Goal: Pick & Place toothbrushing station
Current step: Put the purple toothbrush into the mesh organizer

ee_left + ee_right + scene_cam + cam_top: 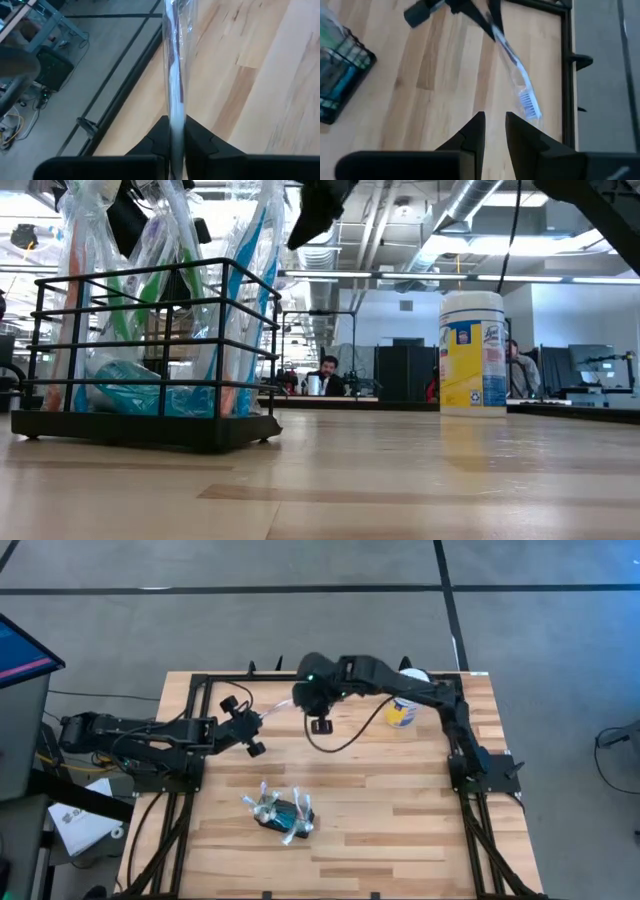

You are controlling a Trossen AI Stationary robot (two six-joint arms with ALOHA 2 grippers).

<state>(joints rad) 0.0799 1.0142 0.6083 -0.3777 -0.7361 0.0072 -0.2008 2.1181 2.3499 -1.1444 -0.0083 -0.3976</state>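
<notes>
A toothbrush in a clear wrapper (280,710) hangs above the table's far middle, with my left gripper (256,725) shut on it. Its bristle end (530,105) points toward the table's right side. My right gripper (492,132) stands open just right of the brush and above it (318,720), with nothing between its fingers. The toothbrushing station (280,812), a black wire holder with several wrapped brushes standing in it (150,340), rests on its base near the table's front middle. My left gripper pinches the wrapped toothbrush's handle end (175,131) between its two fingers. The fingers come from the table's left, slanting down, and the brush runs on forward along them. The brush is lifted clear of the table, its bristle end free.
A round canister with a white lid and yellow label (403,712) (472,352) stands at the far right, beside the right arm. A black frame (200,680) edges the table. Bare wood lies between the holder and the grippers.
</notes>
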